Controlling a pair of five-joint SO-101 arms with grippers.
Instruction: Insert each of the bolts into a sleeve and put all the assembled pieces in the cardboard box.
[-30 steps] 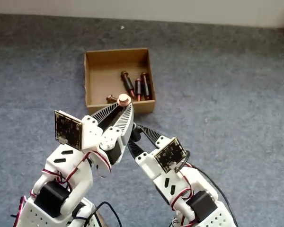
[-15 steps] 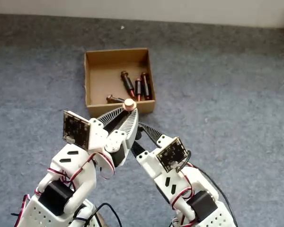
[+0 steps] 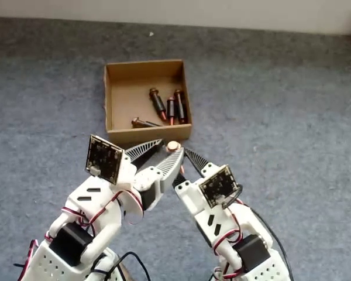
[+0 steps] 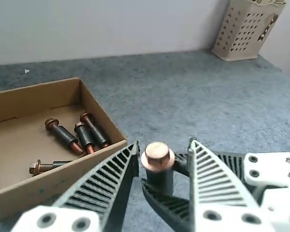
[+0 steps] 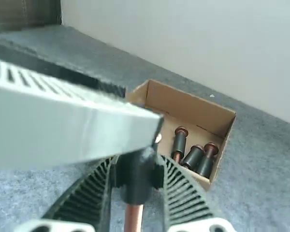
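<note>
With the left claw (image 4: 163, 144) released around the bolt (image 4: 157, 155), the right claw (image 5: 135, 166), clenched on the sleeve (image 5: 133, 187), needed to carry it upright to the box (image 3: 128, 134) without tipping.

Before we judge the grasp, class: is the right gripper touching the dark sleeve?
Touching. The right wrist view shows the right gripper closed on the dark sleeve, pressing against it on both sides with no gap.

Whole tabletop lying under grey carpet (image 3: 304, 105) — pale wall (image 3: 181, 10) rising along far edge. Small white speck (image 3: 151, 34) lying on carpet near that edge. Beige perforated basket (image 4: 245, 28) standing on carpet — leaning close against wall.
</note>
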